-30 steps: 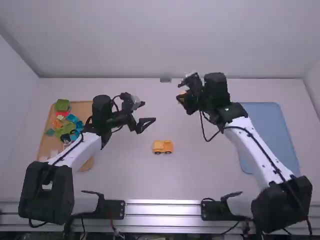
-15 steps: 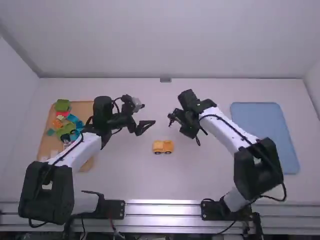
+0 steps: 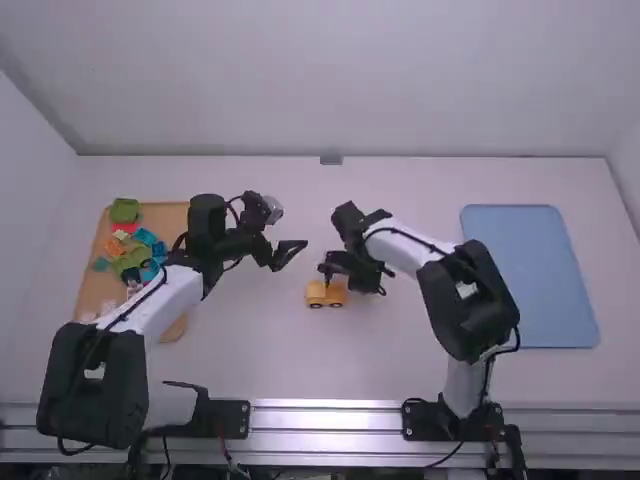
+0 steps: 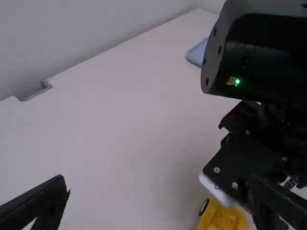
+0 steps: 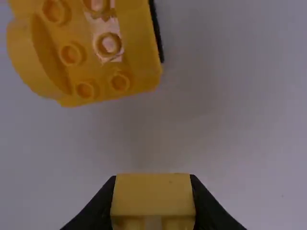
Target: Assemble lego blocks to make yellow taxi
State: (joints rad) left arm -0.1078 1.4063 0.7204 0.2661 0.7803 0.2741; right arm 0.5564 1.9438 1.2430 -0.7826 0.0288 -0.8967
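2 wrist views cut off the yellow car (image 5: pixel 138 48)

A blue tray (image 3: pixel 530 275) lies right, a grey bracket (image 3: pixel 331 160) farther back.

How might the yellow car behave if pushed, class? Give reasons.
The car would probably roll lengthways, since it stands on wheels. It looks stiff, likely moulded plastic, with round studs on top. Being low, it seems unlikely to tip under a gentle push.
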